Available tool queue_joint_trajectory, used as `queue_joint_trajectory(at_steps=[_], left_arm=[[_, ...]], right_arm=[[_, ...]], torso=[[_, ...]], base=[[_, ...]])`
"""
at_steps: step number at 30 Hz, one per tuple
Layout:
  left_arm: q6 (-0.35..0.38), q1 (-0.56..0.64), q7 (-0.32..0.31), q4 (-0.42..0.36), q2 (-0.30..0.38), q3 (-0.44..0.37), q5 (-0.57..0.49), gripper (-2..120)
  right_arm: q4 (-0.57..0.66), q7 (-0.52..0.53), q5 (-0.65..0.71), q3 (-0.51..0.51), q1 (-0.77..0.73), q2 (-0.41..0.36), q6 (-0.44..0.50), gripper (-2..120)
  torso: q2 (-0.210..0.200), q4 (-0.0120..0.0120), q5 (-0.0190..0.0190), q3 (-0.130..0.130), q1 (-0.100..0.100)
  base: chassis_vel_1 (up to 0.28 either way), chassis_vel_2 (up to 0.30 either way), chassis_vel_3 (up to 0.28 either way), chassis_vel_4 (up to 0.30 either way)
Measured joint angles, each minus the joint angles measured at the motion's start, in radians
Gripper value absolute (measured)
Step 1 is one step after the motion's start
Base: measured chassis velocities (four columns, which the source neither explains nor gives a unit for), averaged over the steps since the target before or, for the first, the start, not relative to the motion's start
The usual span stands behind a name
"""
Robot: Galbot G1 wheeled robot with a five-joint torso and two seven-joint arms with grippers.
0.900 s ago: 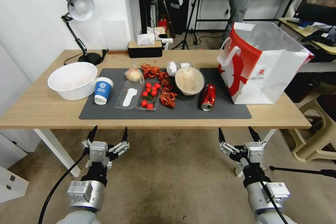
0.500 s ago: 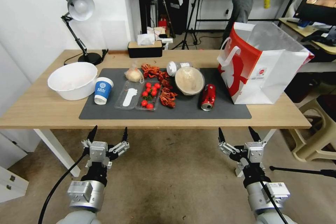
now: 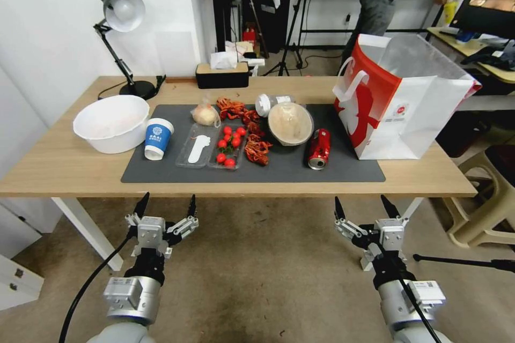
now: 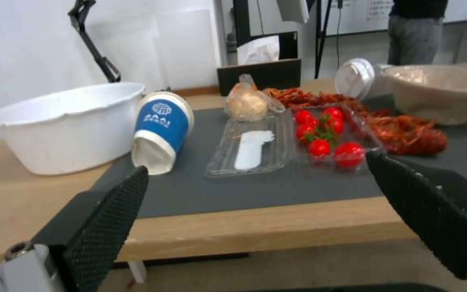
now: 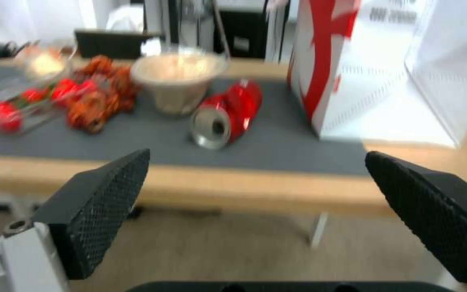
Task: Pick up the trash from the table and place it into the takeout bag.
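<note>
From the head, I see the takeout bag standing on the bench, the red can lying just beside it.

My left gripper faces the paper cup, jaws wide, holding nothing.

My right gripper faces the can, jaws wide, holding nothing.

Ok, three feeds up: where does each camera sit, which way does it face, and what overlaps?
Head view: high on the robot, looking forward and down at the table; both arms show, left end effector and right end effector open, short of the near edge.
Left wrist view: low, facing the blue-and-white paper cup and tomato tray between its own fingers.
Right wrist view: low, facing the red drink can and takeout bag.
Shared: both wrist views catch the round tan bowl.
</note>
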Motion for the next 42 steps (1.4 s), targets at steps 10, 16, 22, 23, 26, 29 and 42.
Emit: queue_joint_trajectory(at_steps=[10, 16, 22, 23, 26, 29, 42], left_arm=[[0.075, 0.050, -0.286, -0.101, 0.115, 0.198, -0.104, 100], [0.054, 0.053, -0.305, -0.098, 0.128, 0.207, -0.101, 100], [0.042, 0.049, -0.307, -0.088, 0.132, 0.192, -0.095, 100], [0.042, 0.044, -0.307, -0.085, 0.134, 0.183, -0.095, 100], [0.045, 0.030, -0.295, -0.082, 0.148, 0.158, -0.091, 100], [0.050, 0.022, -0.279, -0.079, 0.169, 0.140, -0.088, 100], [0.072, 0.045, -0.246, -0.065, 0.161, 0.138, -0.061, 100]], right_arm=[[0.070, -0.064, 0.006, 0.055, -0.066, 0.040, -0.029, 100], [0.064, -0.065, 0.028, 0.083, -0.051, 0.039, -0.026, 100], [0.037, -0.064, 0.096, 0.093, 0.000, -0.001, -0.025, 100], [0.023, -0.064, 0.133, 0.096, 0.024, -0.023, -0.027, 100], [-0.011, -0.059, 0.247, 0.100, 0.084, -0.103, -0.043, 100], [-0.031, -0.047, 0.326, 0.100, 0.122, -0.174, -0.053, 100], [-0.188, 0.187, 0.641, 0.018, 0.448, -0.459, -0.160, 100]], torso=[[0.000, 0.0005, 0.0005, 0.000, 0.000], [0.000, 0.0005, 0.0002, 0.000, 0.000], [0.000, 0.0004, 0.0002, 0.000, 0.000], [0.000, 0.0005, 0.0003, 0.000, 0.000], [0.000, 0.0005, 0.0005, 0.000, 0.000], [0.000, 0.0004, 0.0002, 0.000, 0.000], [0.000, 0.0005, 0.0006, 0.000, 0.000]], base=[[0.000, 0.000, 0.000, 0.000], [0.000, 0.000, 0.000, 0.000], [0.000, 0.000, 0.000, 0.000], [0.000, 0.000, 0.000, 0.000], [0.000, 0.000, 0.000, 0.000], [0.000, 0.000, 0.000, 0.000], [0.000, 0.000, 0.000, 0.000]])
